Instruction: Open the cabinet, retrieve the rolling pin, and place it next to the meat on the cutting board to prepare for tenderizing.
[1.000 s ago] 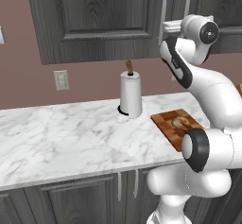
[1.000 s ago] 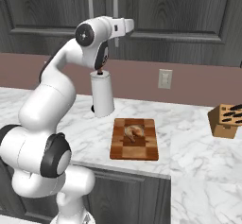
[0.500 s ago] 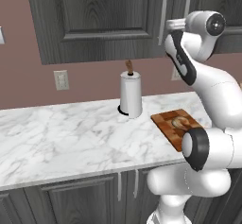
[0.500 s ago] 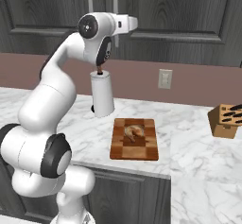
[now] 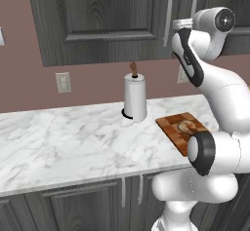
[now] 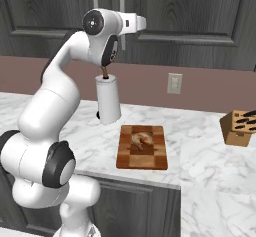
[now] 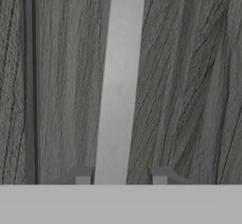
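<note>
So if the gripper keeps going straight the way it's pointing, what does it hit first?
Most likely the silver bar handle of the cabinet: in the hand view it runs between the open gripper fingertips, with the door panel behind. How far off is unclear.

Even, flat rendered light, medium bright. No glare on the tabletop [image 5: 63,142]; faint shadows only. Base views slightly soft. Hand view blurred close up: cabinet [image 7: 189,76] grain smeared, handle [image 7: 118,76] edges fuzzy toward 6 o'clock.
</note>
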